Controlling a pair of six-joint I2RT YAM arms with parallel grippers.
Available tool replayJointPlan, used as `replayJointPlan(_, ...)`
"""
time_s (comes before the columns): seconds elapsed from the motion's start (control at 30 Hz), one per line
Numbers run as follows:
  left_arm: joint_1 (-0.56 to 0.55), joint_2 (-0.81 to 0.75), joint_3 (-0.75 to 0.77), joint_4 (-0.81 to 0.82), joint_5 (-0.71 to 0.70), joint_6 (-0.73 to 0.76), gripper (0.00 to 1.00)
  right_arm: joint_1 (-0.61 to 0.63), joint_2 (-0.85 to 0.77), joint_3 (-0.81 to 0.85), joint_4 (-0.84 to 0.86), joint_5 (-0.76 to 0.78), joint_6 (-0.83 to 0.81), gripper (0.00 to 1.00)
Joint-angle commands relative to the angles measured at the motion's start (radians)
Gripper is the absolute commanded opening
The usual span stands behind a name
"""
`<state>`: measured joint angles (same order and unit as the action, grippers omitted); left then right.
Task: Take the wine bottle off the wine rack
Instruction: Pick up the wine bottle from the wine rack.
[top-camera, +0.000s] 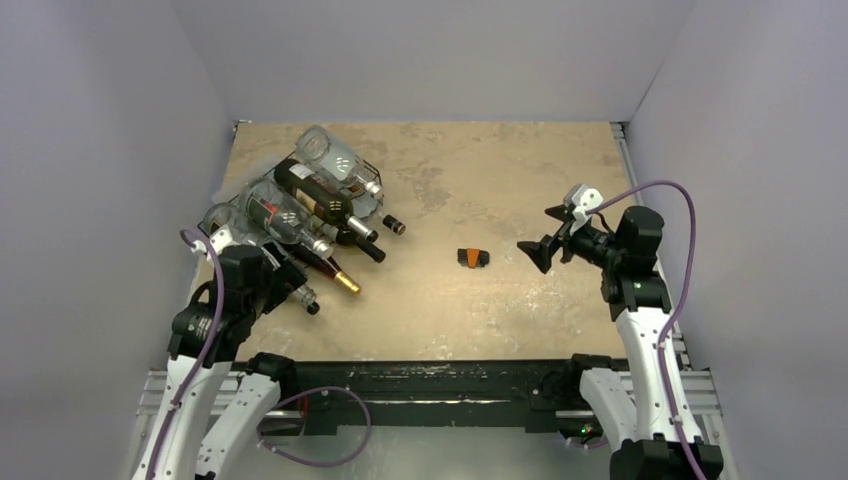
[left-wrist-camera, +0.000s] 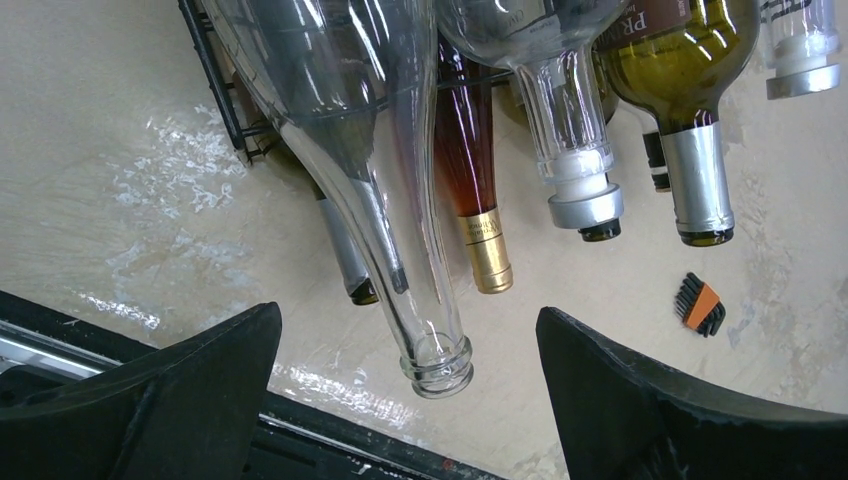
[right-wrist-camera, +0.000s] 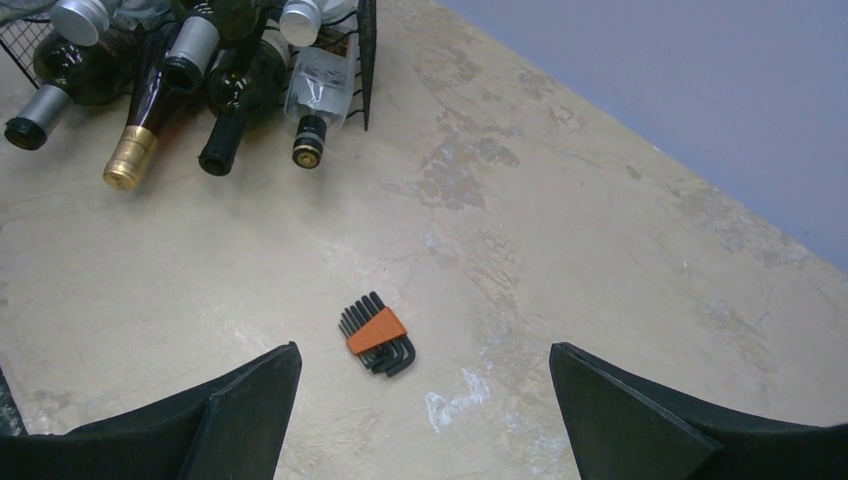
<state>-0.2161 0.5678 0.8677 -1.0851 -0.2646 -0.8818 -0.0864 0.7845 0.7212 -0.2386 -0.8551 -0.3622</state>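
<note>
None removed yet: I see the bottles piled on the black wire-mesh wine rack (top-camera: 374, 183), upper left. Left gripper (left-wrist-camera: 408, 318) is wide open, aimed at the neck of the clear glass wine bottle (left-wrist-camera: 400, 250), not touching it. Right gripper (right-wrist-camera: 425, 348) is open and empty.

Glossy glass bottles (left-wrist-camera: 425, 300), probably wire rack (right-wrist-camera: 368, 60)

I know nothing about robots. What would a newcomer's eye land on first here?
First, the pile of wine bottles lying on the black wine rack at the far left of the table, necks pointing toward the middle. The left gripper stands open right before the mouth of a clear bottle. A small orange-and-black hex key set lies alone mid-table, near the open right gripper.
</note>
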Motion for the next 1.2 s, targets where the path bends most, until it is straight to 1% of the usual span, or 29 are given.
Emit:
replayJointPlan(0.0,0.004,0.028,-0.006,0.048,-0.043,-0.037,1.00,-0.006,0.008,-0.007,0.032,-0.003,-0.016,0.99)
replayJointPlan(0.07,0.004,0.032,-0.014,0.064,-0.047,-0.046,0.99,-0.006,0.008,-0.008,0.033,-0.010,-0.016,0.99)
replayJointPlan(0.17,0.003,0.033,-0.036,0.098,-0.053,-0.061,0.95,-0.006,0.004,-0.009,0.032,-0.016,-0.017,0.99)
replayJointPlan(0.3,-0.004,0.056,-0.054,0.130,-0.059,-0.081,0.94,-0.006,-0.004,-0.010,0.032,-0.014,-0.021,0.99)
replayJointPlan(0.4,-0.014,0.085,-0.061,0.140,-0.086,-0.096,0.94,-0.006,-0.005,-0.009,0.031,-0.016,-0.020,0.99)
replayJointPlan(0.67,-0.033,0.138,-0.124,0.223,-0.155,-0.126,0.87,-0.006,-0.008,-0.016,0.035,-0.039,-0.025,0.99)
replayJointPlan(1.17,-0.061,0.237,-0.168,0.288,-0.273,-0.168,0.67,-0.006,-0.007,-0.029,0.041,-0.048,-0.033,0.99)
